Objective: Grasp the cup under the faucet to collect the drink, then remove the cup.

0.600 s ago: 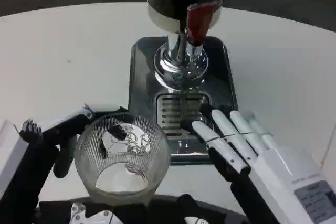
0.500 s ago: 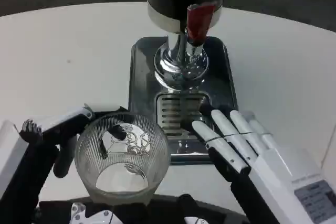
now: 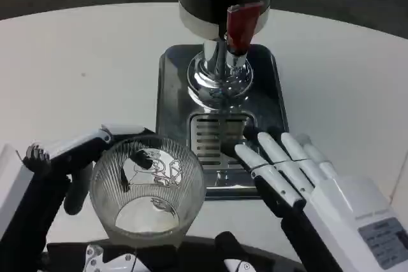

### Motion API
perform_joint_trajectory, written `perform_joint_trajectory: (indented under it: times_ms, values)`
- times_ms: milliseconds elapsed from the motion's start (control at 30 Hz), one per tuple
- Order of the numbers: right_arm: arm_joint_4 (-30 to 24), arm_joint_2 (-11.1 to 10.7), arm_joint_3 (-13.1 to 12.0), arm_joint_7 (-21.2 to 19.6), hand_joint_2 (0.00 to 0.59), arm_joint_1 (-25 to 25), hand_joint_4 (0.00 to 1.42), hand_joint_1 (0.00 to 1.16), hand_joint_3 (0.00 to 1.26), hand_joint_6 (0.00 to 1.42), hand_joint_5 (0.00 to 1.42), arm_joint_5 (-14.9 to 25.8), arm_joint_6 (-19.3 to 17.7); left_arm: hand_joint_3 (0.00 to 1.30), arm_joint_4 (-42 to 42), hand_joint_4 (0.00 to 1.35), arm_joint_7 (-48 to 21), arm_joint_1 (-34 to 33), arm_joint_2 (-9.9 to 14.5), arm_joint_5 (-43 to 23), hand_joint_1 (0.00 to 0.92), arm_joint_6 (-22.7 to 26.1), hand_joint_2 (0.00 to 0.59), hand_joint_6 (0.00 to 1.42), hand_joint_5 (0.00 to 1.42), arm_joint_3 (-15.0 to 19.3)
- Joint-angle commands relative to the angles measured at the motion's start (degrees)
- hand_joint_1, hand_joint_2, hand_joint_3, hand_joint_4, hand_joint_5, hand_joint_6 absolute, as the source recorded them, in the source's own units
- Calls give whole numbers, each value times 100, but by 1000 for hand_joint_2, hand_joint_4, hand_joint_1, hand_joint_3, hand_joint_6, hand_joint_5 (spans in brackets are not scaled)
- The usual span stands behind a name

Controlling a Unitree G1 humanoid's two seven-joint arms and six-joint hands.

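One cup (image 3: 148, 190) stands upright, mouth up, in the left robot hand (image 3: 64, 164).

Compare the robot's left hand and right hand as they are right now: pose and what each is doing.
The left hand wraps its fingers around the ribbed glass cup; the right hand holds nothing. The left hand's fingers curve round the cup's far side; the right hand's fingers lie straight, close together, reaching over the drip tray edge. The left hand sits beside the tray, the right partly over it. Both have white and black fingers.
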Motion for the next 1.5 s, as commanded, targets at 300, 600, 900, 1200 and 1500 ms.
perform_joint_trajectory:
  times_ms: [300, 600, 900, 1200, 1500]
  values:
    - [-112, 126, -61, 85, 434, 43, 43, 352, 124, 0, 0, -63, -7, 1008, 333, 1152, 165, -214, -161, 143, 524, -51, 136, 1345, 1265, -17]
    - [-197, 223, -180, 44, 436, 241, 42, 359, 130, 2, 3, -79, -41, 1008, 1223, 1152, 657, -1172, -264, 968, 523, -10, 136, 1351, 1265, -100]
    - [-300, 329, -376, -111, 439, 582, 42, 363, 133, 0, 12, -43, -178, 1008, 2481, 1152, 1466, -2256, -244, 1883, 523, 140, 135, 1355, 1265, -556]
    - [-300, 561, -482, -169, 440, 834, 51, 365, 134, 0, 14, 9, -437, 1007, 3908, 1152, 2473, -3460, -146, 2568, 530, 362, 131, 1358, 1265, -1214]
    - [-300, 778, -628, -148, 448, 1068, 54, 353, 134, 21, 38, 111, -569, 999, 5649, 1152, 3528, -4658, -20, 3134, 533, 533, 130, 1358, 1265, -2087]
